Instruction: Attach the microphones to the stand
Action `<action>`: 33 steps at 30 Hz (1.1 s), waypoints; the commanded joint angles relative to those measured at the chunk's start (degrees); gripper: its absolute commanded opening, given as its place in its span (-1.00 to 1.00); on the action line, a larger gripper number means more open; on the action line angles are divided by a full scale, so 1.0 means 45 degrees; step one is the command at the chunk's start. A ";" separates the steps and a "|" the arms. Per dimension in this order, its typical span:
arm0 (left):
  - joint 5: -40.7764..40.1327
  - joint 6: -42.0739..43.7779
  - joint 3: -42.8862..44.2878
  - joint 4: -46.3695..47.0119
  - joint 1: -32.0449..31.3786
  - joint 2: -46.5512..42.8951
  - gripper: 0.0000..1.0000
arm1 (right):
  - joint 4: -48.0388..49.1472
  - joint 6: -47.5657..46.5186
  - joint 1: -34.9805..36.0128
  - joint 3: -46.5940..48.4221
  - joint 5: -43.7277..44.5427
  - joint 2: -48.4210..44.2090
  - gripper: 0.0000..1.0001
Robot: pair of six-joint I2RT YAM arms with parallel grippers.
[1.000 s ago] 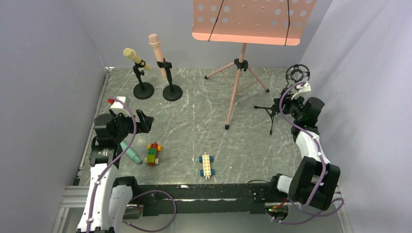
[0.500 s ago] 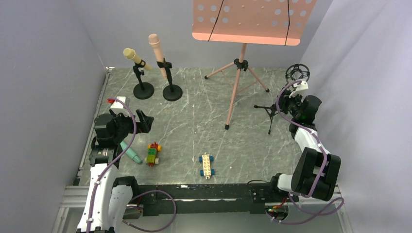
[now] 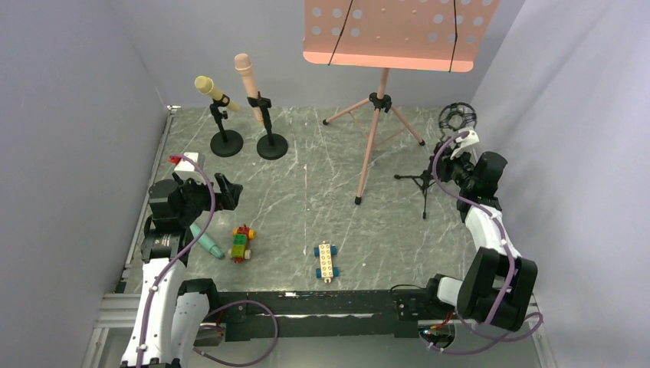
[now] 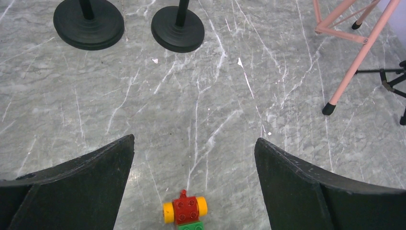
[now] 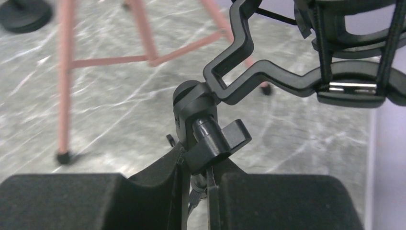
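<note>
Overhead and wrist views, as I read them from the console. The teal microphone (image 3: pixel 207 241) lies flat on the grey, white-veined tabletop (image 3: pixel 322 199) near its left edge. One end is hidden under the left arm, so I cannot tell head from tail. The left gripper (image 3: pixel 222 192) hangs above the tabletop beside it, its matte black wedge-shaped jaws spread wide and holding nothing. In the left wrist view their bases are cut off by the lower edge, as is the red, yellow and green brick car (image 4: pixel 186 213) between them. A second brick car (image 3: pixel 326 261), pale with blue wheels, lies well apart at centre. The yellow microphone (image 3: pixel 211 90) sits tilted and the pink microphone (image 3: pixel 247 77) nearly upright, each a smooth tapered stick clipped in a black stand with a round base (image 3: pixel 227 143). The salmon music stand (image 3: pixel 391 34) has a perforated desk that is cropped by the upper edge. At far right, the right gripper (image 5: pixel 195 167) has its foam-faced jaws pressed almost together, pinching the thin stem of the black tripod stand (image 3: pixel 423 181) just under a wing knob (image 5: pixel 218 139). The stem itself is mostly hidden between the pads. An angular black bracket rises from the knob to the shock-mount ring (image 5: pixel 354 91), which is strung with thin cords and cut off by the top and right edges. It holds no microphone. The background in that view is blurred.
</note>
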 commanded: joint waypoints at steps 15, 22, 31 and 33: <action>-0.0053 0.0005 0.0287 0.0306 0.0043 0.0250 0.99 | -1.1145 -0.5903 0.3706 0.2586 -0.6563 -0.2819 -1.00; -0.0192 0.0041 0.0144 0.0417 0.0039 0.0062 0.99 | -0.6524 -0.2526 0.4670 0.1803 -0.5231 -0.2134 -1.00; 0.0194 -0.1266 -0.0313 0.1000 0.0062 -0.0167 0.99 | -0.1673 -0.0146 0.5838 0.0779 -0.2920 -0.1020 -1.00; 0.0322 -0.2157 -0.0328 0.0909 0.0062 0.0027 0.99 | -0.1710 -0.0426 0.5981 0.0379 -0.2769 -0.1053 -0.98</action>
